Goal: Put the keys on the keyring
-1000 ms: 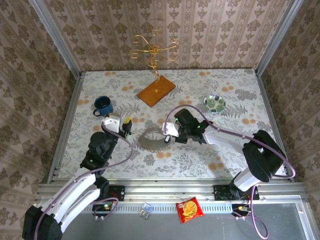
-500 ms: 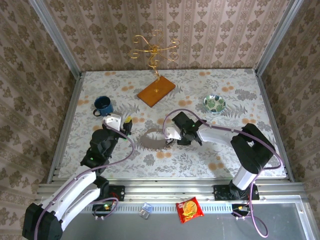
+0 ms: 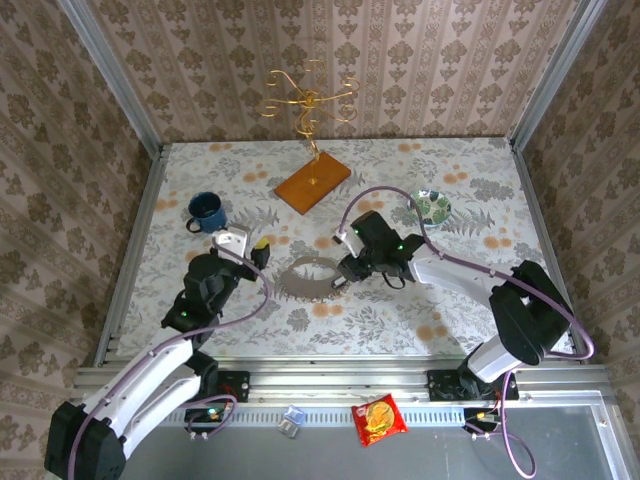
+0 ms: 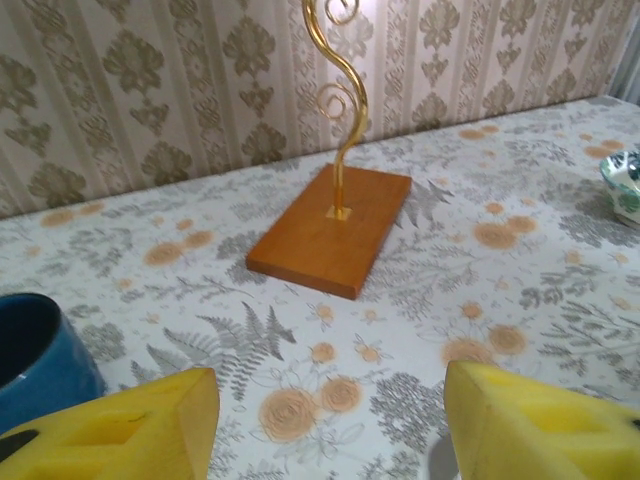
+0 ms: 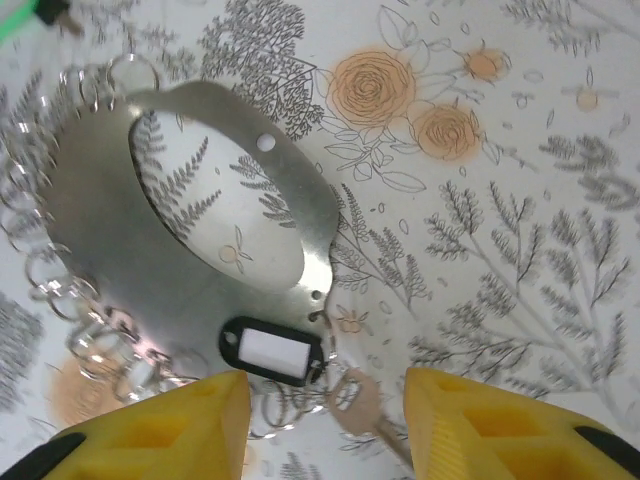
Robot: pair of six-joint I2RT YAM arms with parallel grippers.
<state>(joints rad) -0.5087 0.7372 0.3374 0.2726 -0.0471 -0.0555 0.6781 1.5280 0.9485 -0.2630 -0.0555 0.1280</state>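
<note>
Hovering part-open and empty over the keyring's (image 5: 120, 250) near rim, the right jaws straddle the tan key (image 5: 272, 350). It lies on the counter (image 5: 480, 200) just beside the hoop, head lengthwise from finger to finger. The green key (image 5: 22, 20) lies beyond the hoop. The left jaws, open and empty, stand farther off.

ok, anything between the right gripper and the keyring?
Nothing visibly blocking. The right gripper is open right at the edge of the keyring. A black tag and a small key lie flat by that edge, just ahead of it.
</note>
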